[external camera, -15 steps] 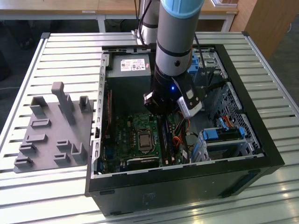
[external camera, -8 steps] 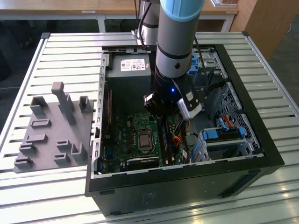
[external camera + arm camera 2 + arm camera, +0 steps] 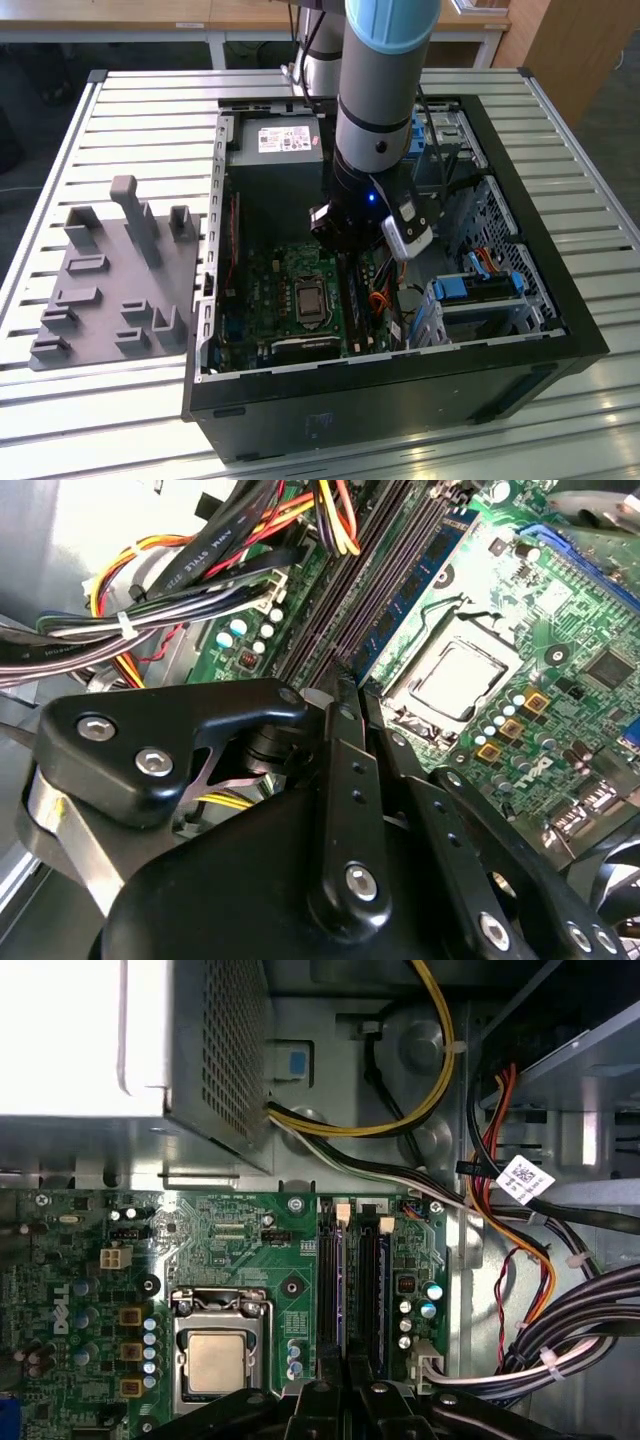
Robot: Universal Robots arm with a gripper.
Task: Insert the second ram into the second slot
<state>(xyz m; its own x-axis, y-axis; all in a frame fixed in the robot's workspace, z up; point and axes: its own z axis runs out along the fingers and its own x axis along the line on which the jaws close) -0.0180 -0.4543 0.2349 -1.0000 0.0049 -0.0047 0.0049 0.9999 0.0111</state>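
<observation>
Inside the open computer case (image 3: pixel 400 405), we see the gripper (image 3: pixel 345 685), its claw drawn together, over the memory slots (image 3: pixel 355 1290) at the motherboard's (image 3: pixel 560 630) cable-side edge. The second ram (image 3: pixel 425 580) stands on edge beside the processor socket (image 3: pixel 450 675). We judge seating is in hand; it calls for straight, even downward pressure
</observation>
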